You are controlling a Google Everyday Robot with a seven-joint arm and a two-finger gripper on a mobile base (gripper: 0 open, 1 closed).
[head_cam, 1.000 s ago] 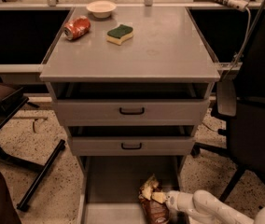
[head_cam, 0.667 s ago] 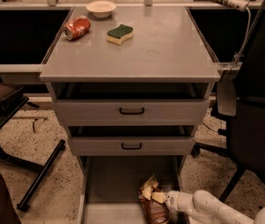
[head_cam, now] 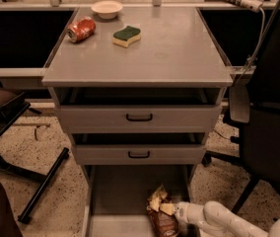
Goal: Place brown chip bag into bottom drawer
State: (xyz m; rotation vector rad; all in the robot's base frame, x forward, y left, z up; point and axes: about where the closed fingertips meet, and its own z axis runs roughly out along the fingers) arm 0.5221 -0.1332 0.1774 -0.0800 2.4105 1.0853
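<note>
The brown chip bag [head_cam: 160, 215], dark brown with cream-yellow crinkled ends, lies on the floor of the bottom drawer [head_cam: 115, 196], near its right side. The drawer is pulled out below the two upper drawers with black handles. My gripper [head_cam: 175, 212] sits at the end of the white arm that comes in from the bottom right, over the bag's upper end, low inside the drawer.
On the cabinet top lie a red soda can [head_cam: 81, 29], a green-and-yellow sponge [head_cam: 126, 36] and a small white bowl [head_cam: 107, 9]. A black office chair [head_cam: 268, 117] stands close on the right. A dark stool base [head_cam: 41, 186] is on the left floor.
</note>
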